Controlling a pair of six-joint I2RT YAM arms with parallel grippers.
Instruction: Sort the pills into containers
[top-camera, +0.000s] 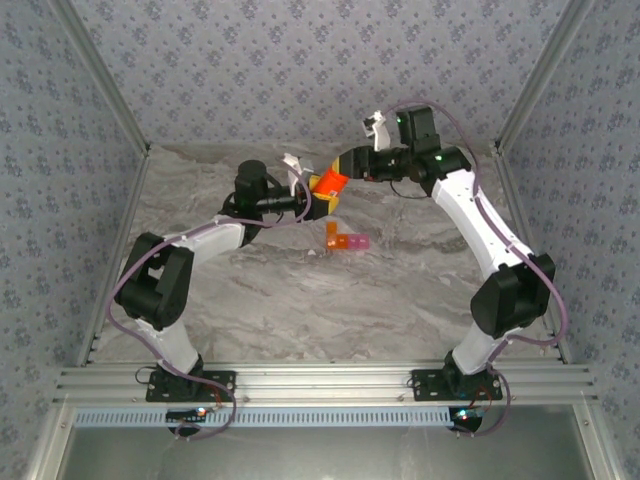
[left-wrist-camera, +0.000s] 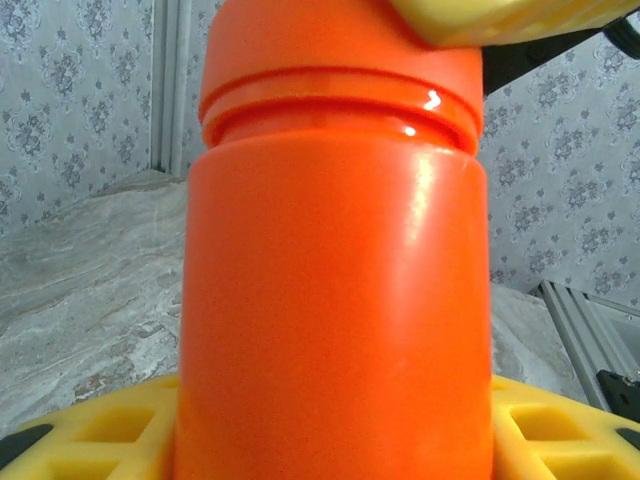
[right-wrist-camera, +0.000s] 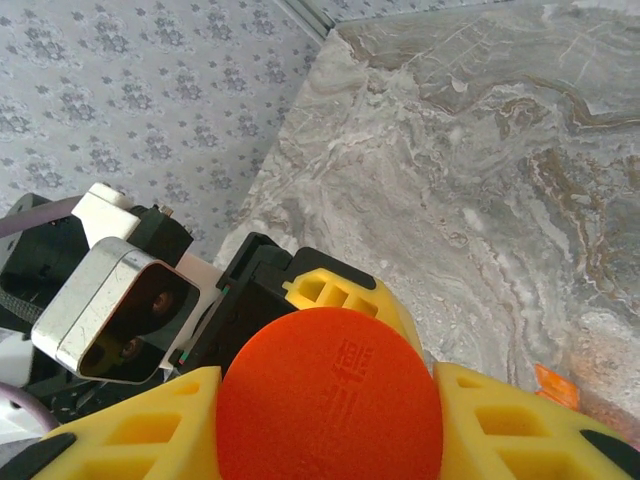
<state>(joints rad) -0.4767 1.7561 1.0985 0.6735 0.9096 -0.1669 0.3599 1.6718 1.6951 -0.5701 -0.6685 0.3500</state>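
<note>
- Uncapping step: gripping bottle body with left gripper, clamping cap with right gripper.
- Next, likely: twisting cap off, then pouring toward pill box at 6 o'clock.

A glossy orange round bottle with a matte orange cap sits between yellow fingers of the left gripper and right gripper, above grey-veined marble table and an orange-and-pink pill box, before blue-grey floral walls.
</note>
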